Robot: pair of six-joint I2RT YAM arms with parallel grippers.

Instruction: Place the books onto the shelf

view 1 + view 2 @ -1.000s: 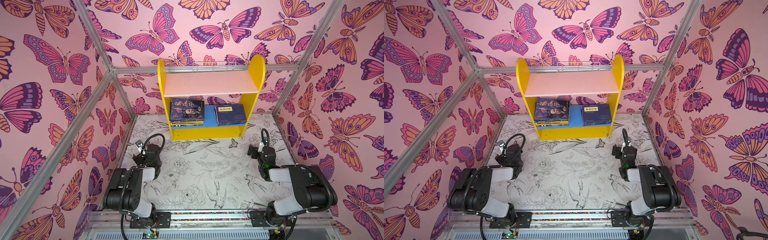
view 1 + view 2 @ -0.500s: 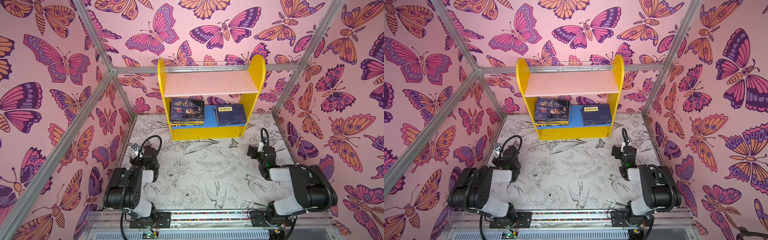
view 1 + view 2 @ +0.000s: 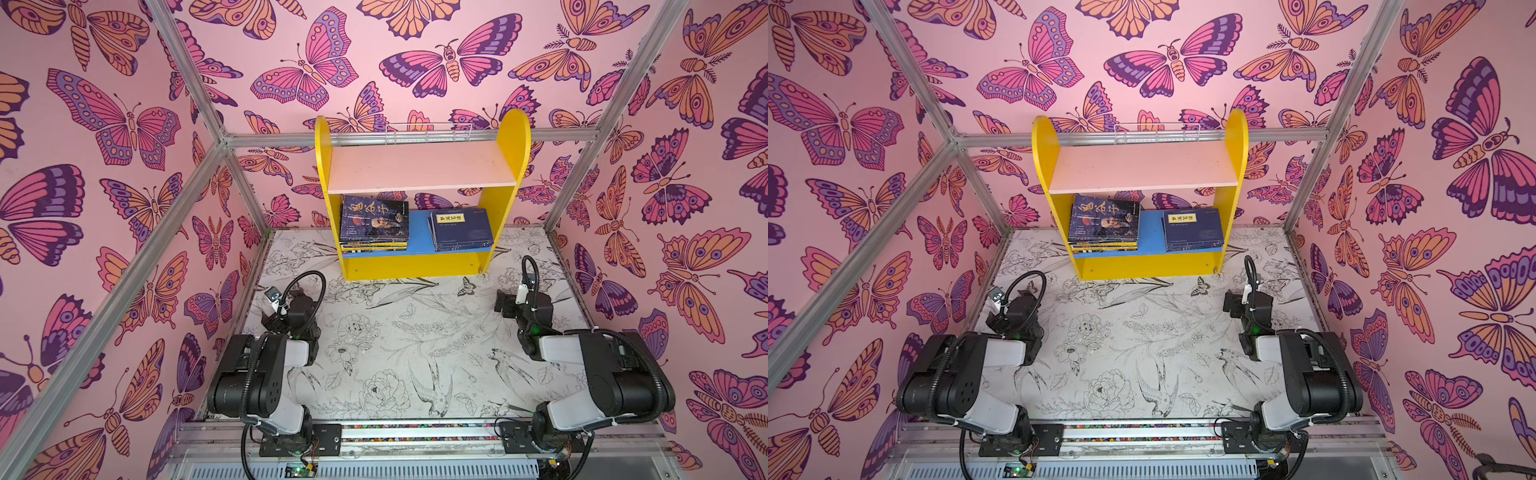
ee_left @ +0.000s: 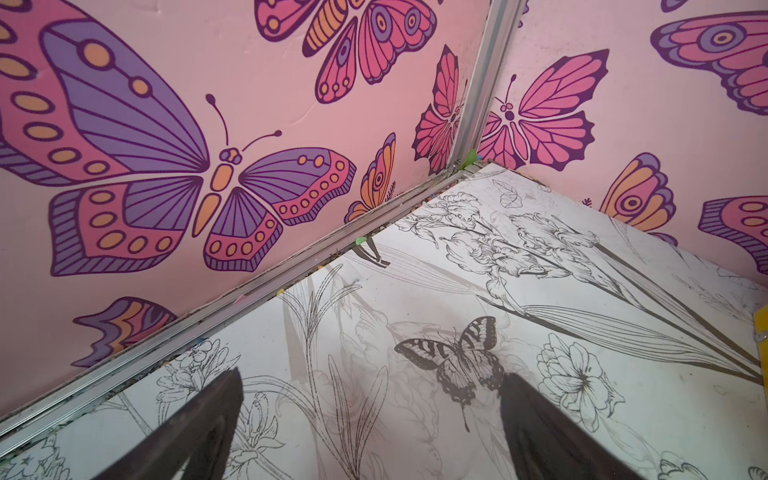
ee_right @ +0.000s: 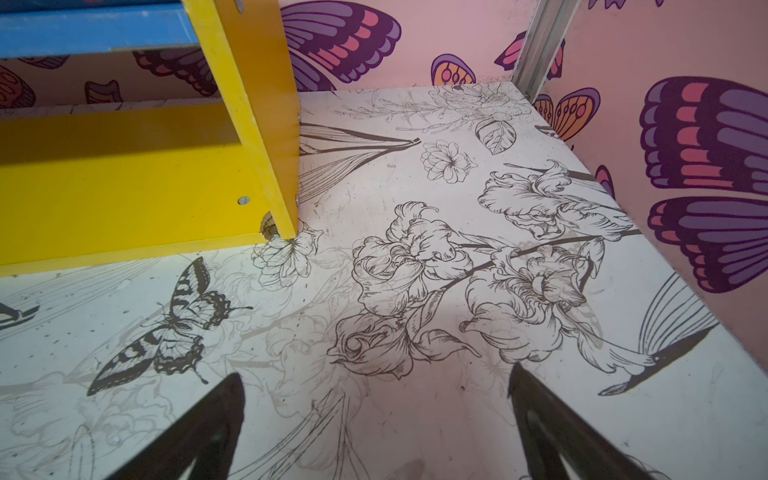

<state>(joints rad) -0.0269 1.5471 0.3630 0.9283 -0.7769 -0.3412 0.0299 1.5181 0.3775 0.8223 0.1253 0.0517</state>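
Since both stacks of books (image 3: 374, 224) are seen lying flat on the lower board of the shelf (image 3: 513, 137), nothing seems left to be carried. Before the shelf, the left gripper (image 4: 372, 376) and right gripper (image 5: 376, 374) are spread apart, empty; any parking move should be steered clear of it.
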